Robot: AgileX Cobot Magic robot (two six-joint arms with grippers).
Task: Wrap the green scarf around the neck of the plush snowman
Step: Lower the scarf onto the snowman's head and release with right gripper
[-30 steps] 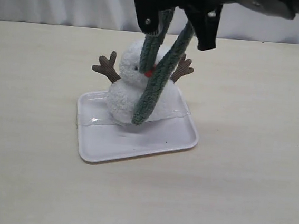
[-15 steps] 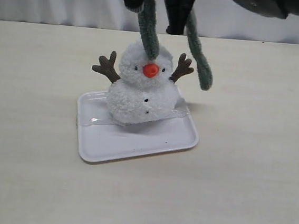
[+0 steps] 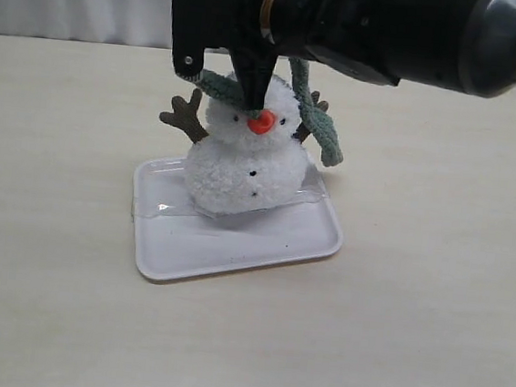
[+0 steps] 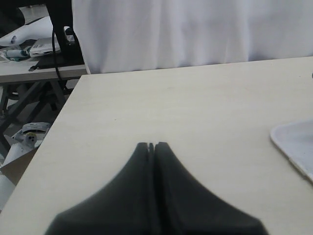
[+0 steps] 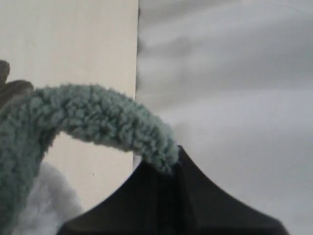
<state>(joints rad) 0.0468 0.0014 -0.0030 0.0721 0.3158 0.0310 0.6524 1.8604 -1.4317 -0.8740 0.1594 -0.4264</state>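
Note:
The plush snowman stands upright on a white tray in the exterior view, orange nose facing front. The green scarf hangs from my right gripper, above the neck: one end hangs by the right twig arm, the other runs across the front of the face. That gripper hangs just over the head, shut on the scarf. In the right wrist view the scarf arches out of the shut right gripper, above white plush. My left gripper is shut on nothing, over bare table.
A corner of the tray shows at the edge of the left wrist view. The table's far edge meets a white curtain. Clutter and another table lie beyond the left end. The right arm spans the scene above the snowman.
My right gripper has dropped and shifted left, from above the snowman to just over its head. The scarf, earlier dangling in two strands, now hangs across the face with one end hanging right.

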